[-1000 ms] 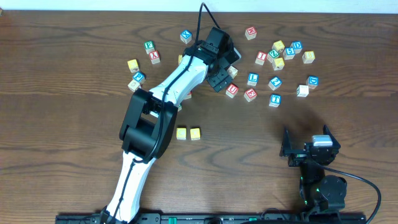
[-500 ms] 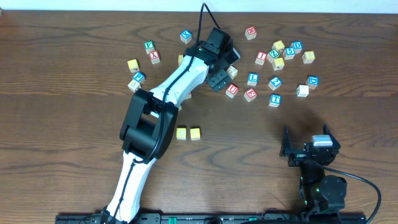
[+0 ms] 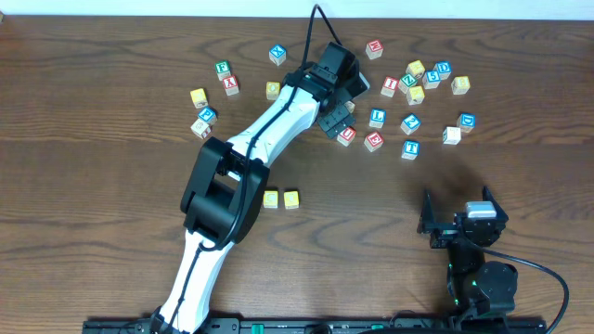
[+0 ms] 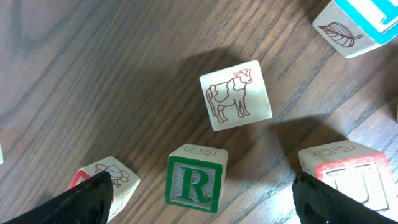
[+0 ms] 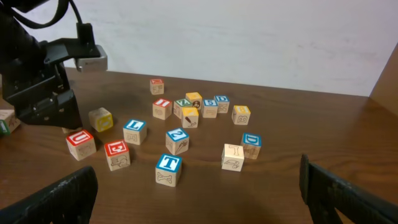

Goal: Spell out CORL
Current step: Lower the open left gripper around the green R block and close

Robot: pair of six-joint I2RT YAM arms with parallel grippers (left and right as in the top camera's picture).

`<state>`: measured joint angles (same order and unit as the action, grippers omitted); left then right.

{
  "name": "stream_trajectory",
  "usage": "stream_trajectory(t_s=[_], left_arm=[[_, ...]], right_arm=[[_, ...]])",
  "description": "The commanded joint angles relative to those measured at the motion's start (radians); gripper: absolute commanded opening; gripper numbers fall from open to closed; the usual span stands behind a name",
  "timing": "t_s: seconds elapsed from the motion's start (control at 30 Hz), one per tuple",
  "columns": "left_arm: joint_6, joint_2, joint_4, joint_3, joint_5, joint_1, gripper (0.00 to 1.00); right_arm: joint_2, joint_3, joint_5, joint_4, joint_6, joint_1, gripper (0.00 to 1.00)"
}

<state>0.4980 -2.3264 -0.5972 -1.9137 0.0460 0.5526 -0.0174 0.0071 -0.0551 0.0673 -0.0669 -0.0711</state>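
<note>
Green R cube (image 4: 194,185) between the tips of the wide-spread left claw (image 4: 202,198)

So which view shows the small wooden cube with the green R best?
Left wrist: the wooden green R cube sits close up, letter readable. In the overhead and right wrist views I cannot make it out; the left gripper seems to cover it.

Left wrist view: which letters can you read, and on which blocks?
"R", in green: on the green-framed cube, facing the camera.
Unreadable: the letter on the red-framed cube, cut off at the picture's edge.
Unreadable: the letter on the blue-framed cube, also cut off.
No text: the cow cube shows only a drawing.
</note>
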Motion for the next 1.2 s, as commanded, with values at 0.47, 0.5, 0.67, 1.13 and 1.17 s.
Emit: stream_trajectory(t_s=[0.47, 0.5, 0.67, 1.13, 1.17], left_arm=[[-0.002, 0.026, -0.007, -0.021, 0.026, -0.004, 0.90], [-0.002, 0.021, -0.007, -0.021, 0.026, -0.006, 0.90], [-0.002, 0.009, -0.007, -0.021, 0.025, -0.011, 0.90], [-0.002, 0.009, -0.003, 0.006, 0.026, -0.014, 0.90], [-0.002, 0.009, -0.003, 0.006, 0.026, -0.014, 0.90]], right_arm=[[0.005, -0.002, 0.002, 0.004, -0.002, 0.006, 0.99], [0.005, -0.002, 0.002, 0.004, -0.002, 0.006, 0.99], [0.005, -0.002, 0.002, 0.004, -0.002, 0.006, 0.99], [0.005, -0.002, 0.002, 0.004, -0.002, 0.006, 0.99], [0.005, -0.002, 0.002, 0.004, -0.002, 0.006, 0.99]])
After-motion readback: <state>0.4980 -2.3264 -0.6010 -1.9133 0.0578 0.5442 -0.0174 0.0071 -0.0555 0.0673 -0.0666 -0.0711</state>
